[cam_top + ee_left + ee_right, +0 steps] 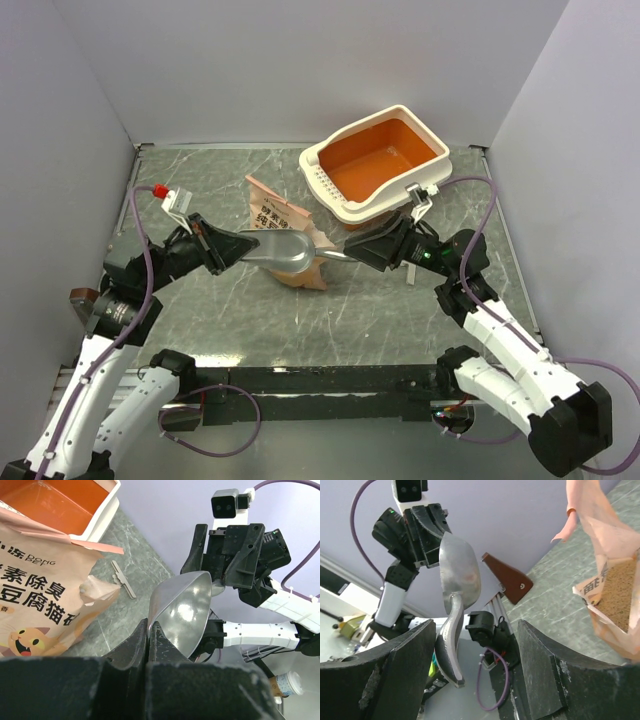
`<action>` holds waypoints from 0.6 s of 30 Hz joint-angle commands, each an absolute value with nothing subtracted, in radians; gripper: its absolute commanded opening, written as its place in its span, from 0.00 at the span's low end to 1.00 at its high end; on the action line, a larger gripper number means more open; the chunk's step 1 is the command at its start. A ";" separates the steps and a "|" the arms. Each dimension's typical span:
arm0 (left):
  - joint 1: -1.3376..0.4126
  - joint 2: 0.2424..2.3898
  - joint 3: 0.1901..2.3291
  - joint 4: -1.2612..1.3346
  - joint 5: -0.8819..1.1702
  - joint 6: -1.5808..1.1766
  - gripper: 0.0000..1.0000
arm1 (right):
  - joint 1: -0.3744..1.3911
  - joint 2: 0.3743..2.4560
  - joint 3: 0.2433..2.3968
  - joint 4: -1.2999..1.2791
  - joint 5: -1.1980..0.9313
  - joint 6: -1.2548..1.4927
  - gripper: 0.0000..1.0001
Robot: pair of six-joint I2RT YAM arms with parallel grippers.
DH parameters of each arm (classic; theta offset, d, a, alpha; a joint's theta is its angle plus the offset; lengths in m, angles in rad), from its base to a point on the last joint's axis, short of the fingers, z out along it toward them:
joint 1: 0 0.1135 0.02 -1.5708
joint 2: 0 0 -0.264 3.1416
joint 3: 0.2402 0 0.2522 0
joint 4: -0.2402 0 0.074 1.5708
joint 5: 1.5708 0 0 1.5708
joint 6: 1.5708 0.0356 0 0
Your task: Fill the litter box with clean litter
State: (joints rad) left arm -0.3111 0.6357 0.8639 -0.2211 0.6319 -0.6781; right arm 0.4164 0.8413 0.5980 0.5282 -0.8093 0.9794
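The litter box (385, 160) stands at the back right, its orange inside bare; its corner also shows in the left wrist view (50, 505). A grey metal scoop (285, 250) hangs above the table's middle. My left gripper (235, 247) is shut on the rim of the scoop's bowl (182, 612), its jaws (150, 625) pinched tight. My right gripper (475, 625) is open, with the scoop's handle (451, 645) between its fingers, close to the left one. Brownish clean litter (617, 597) shows inside the open pink-orange bag (275, 215).
The bag (40, 600) lies on the marbled table under the scoop, next to the litter box's slotted end. A small grey strip (123, 580) lies on the table beside it. Grey walls close the back and both sides.
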 commanded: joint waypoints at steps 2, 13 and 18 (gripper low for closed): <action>-0.311 0.643 0.868 -0.114 0.660 -0.719 0.01 | 0.417 0.856 0.614 0.650 -0.850 1.022 0.72; -0.311 0.649 0.862 -0.091 0.664 -0.732 0.01 | 0.480 0.885 0.650 0.635 -0.858 0.999 0.62; -0.311 0.652 0.857 -0.087 0.670 -0.733 0.01 | 0.503 0.876 0.666 0.621 -0.841 0.968 0.59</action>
